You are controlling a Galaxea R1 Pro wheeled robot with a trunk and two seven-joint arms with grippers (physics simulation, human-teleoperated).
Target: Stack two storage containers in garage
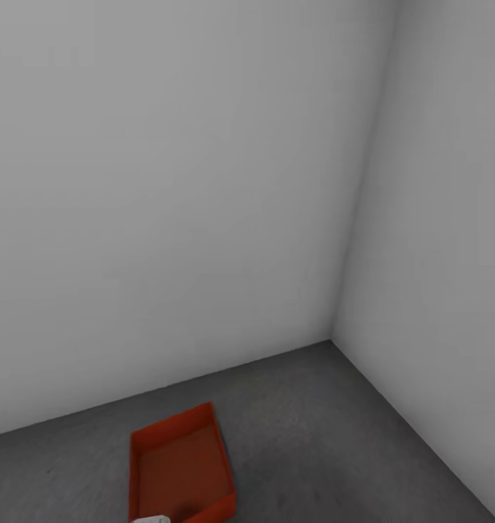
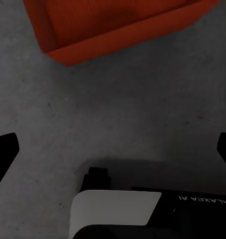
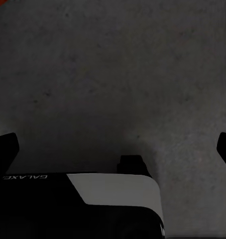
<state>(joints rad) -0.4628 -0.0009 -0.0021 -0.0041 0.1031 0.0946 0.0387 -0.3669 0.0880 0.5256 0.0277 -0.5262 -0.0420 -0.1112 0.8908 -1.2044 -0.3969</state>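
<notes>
One storage container (image 1: 180,465) sits on the garage floor (image 1: 312,436) near the wall corner (image 1: 331,340); both grippers' fingers spread, empty; the second container, if stacked off-centre, could slide off.

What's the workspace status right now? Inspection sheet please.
Surface: dark grey speckled concrete floor, bare around the bin.
Job's things: one orange-red storage container on the floor, open side up, near the wall; nothing stacked on it.
Clutter: nothing seen.
Grippers: left gripper open, holding nothing, short of the container; right gripper open over bare floor.
Cables: nothing seen.
Surroundings: plain grey-white walls meeting in a corner.
</notes>
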